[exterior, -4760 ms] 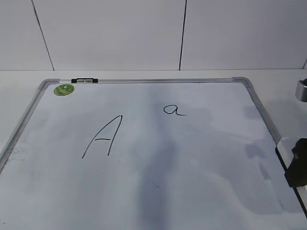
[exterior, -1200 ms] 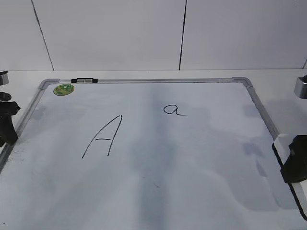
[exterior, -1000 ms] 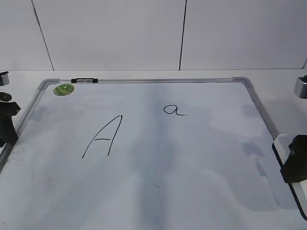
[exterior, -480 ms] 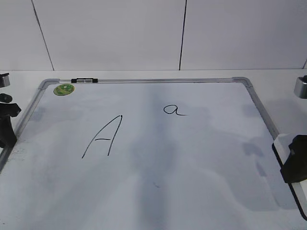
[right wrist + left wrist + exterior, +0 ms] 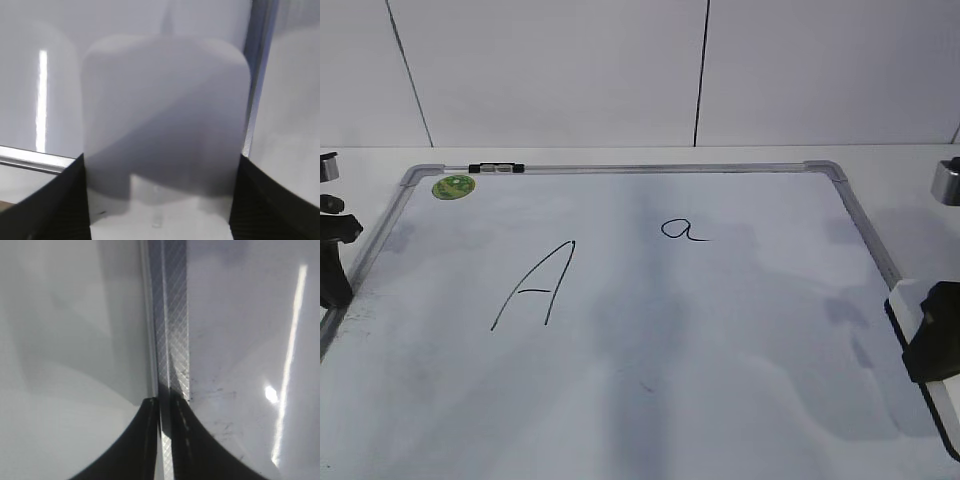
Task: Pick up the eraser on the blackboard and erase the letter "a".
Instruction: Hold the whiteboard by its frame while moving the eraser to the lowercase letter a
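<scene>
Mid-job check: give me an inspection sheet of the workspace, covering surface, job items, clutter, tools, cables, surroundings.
Surface: white table, blackboard lying flat on it.
Job's things: letter "a" unerased; eraser at the board's right edge.
Clutter: capital "A", green sticker.
Grippers: right tool shut on the eraser; left tool shut, over the board's left frame.
Cables: nothing seen.
Surroundings: white panelled wall.

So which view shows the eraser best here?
The right wrist view: the eraser fills the frame between the right gripper fingers. The exterior view shows only a white sliver at the right edge; the left wrist view shows none.
</scene>
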